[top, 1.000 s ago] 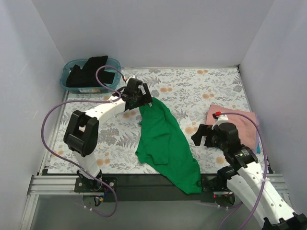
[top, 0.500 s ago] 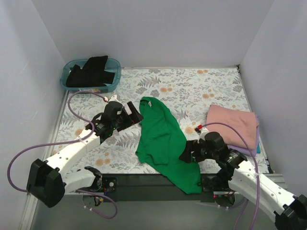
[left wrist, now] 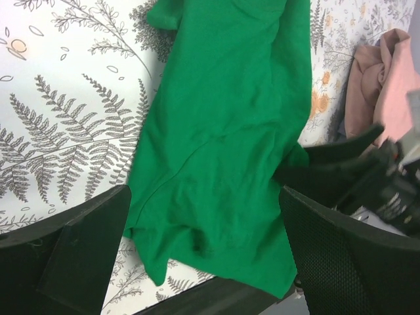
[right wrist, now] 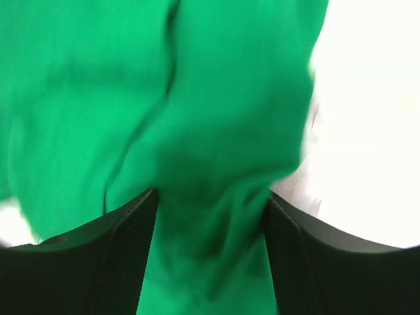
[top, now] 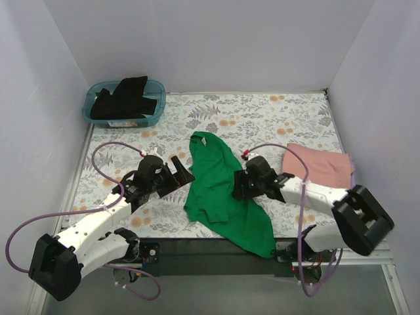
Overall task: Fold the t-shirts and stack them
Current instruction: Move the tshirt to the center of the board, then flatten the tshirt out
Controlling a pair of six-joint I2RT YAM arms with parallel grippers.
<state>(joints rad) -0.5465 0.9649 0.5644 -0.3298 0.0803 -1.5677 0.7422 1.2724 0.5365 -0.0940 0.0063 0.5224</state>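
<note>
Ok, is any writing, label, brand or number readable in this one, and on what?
No text can be read in any view.
White tag at the collar of the green t-shirt: too small to read.
Teal tub, pink t-shirt, floral table cover: no lettering shows.

Top view's fine, even soft white light from overhead, sharp except for the blurred right elbow, just faint shadows under the arms on the table [top: 262,111]. Left wrist cam is okay too, green t-shirt [left wrist: 223,131] crisp, though the left gripper [left wrist: 203,203] is a pair of dark, soft-edged blobs down low. Right wrist cam is rough: the shirt smeared by motion blur, table blown out to pure white, right gripper [right wrist: 210,197] nearly black
</note>
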